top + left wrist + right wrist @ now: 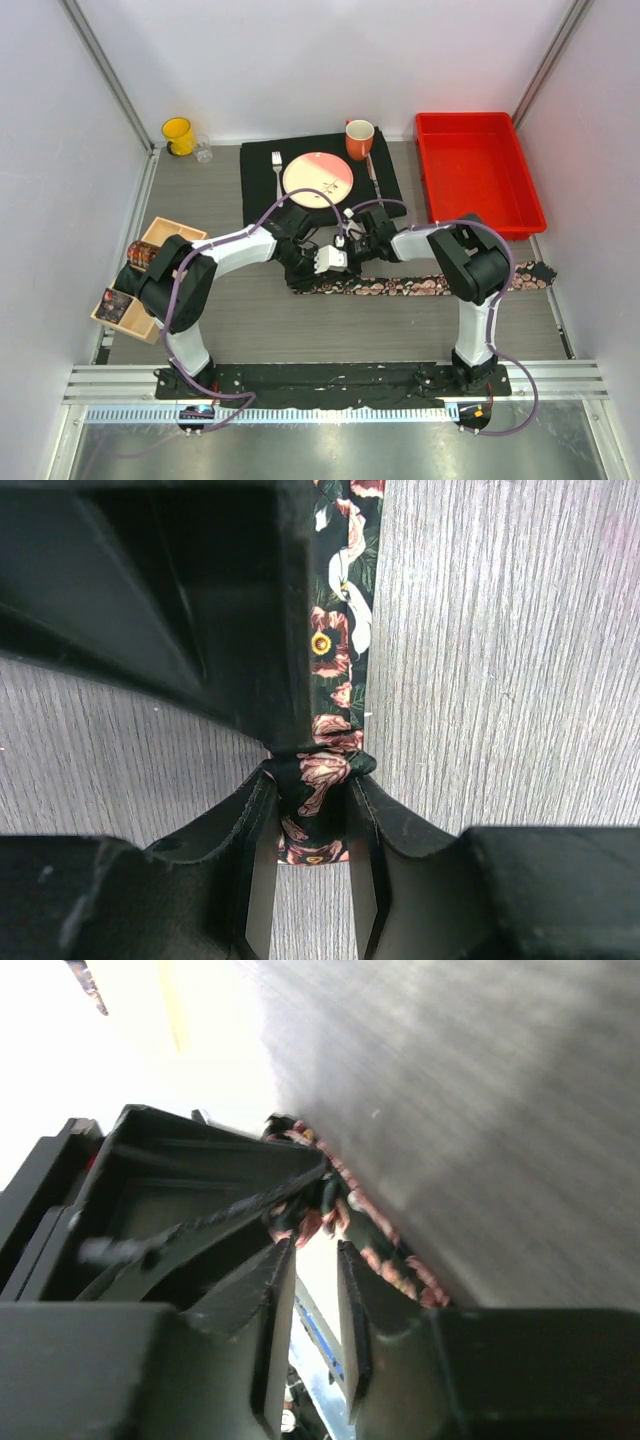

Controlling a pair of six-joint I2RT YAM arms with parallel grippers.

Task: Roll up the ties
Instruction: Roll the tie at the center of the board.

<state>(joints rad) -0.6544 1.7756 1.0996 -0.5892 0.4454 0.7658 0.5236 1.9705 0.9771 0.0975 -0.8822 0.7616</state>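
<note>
Risk: the floral tie [420,285] is held only at its left end. If the left gripper [312,785] slips, or the two arms pull apart, the starting fold may spring open.
Left gripper: fingers [240,820] closed on the tie's end, the strip running away over the table [300,330].
Right gripper [316,1248]: fingers close together, tie bunched at their tips; whether it is clamped cannot be told.
Remainder of the tie: flat, stretching right toward the red bin [478,170].

Tie [345,600] black, pink-beige floral; placemat [260,178] black; bin [480,185] red; boxed coil [141,254] seemingly red-brown.
</note>
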